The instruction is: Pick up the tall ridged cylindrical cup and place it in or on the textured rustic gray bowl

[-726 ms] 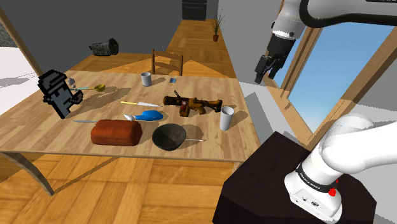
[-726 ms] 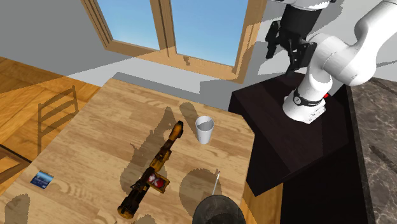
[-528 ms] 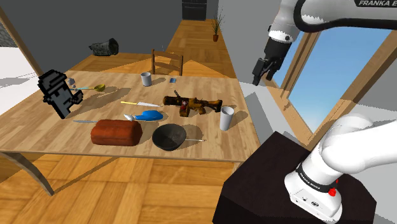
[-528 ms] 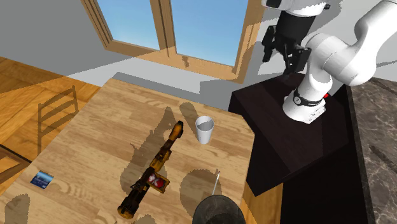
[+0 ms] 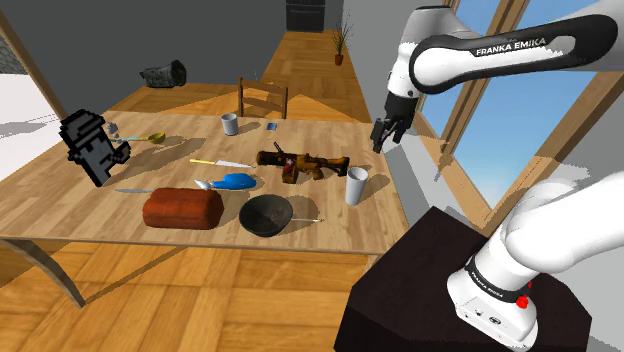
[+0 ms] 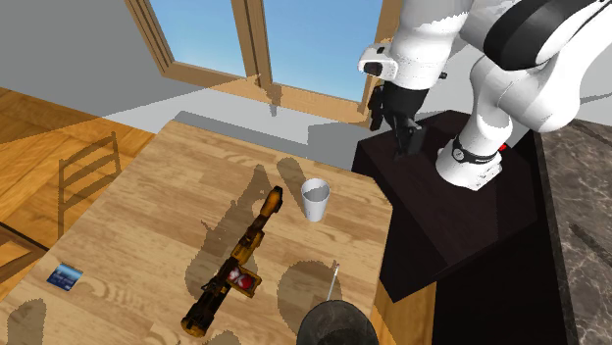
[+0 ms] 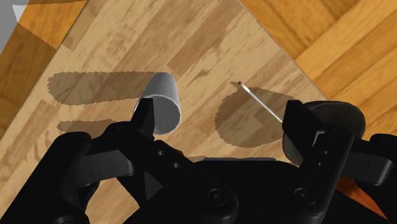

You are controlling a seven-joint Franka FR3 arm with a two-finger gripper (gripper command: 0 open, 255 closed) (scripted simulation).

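The tall ridged pale cup (image 5: 356, 186) stands upright near the table edge closest to the stand, also seen from above (image 6: 315, 199). The dark grey bowl (image 5: 266, 214) sits at the table's front edge, to the cup's left in the shoulder view, and is cut off at the lower edge of the other outside view. My gripper (image 5: 383, 137) hangs open in the air above and beyond the cup, holding nothing (image 6: 392, 127). Seen from the wrist, the cup (image 7: 164, 103) lies by one finger of the gripper (image 7: 219, 118), and the bowl (image 7: 334, 114) peeks out behind the other.
A brown toy gun (image 5: 303, 163) lies just left of the cup. A thin stick (image 7: 261, 102) rests beside the bowl. A reddish-brown loaf (image 5: 182, 208), a blue object (image 5: 237, 181), a shorter cup (image 5: 230, 124), a black blocky figure (image 5: 92, 148) and a chair (image 5: 263, 98) lie further off.
The arm has swung down and toward the shoulder view's left, bringing the gripper from beside the window to above the table's edge near the cup. The fingers stay open.
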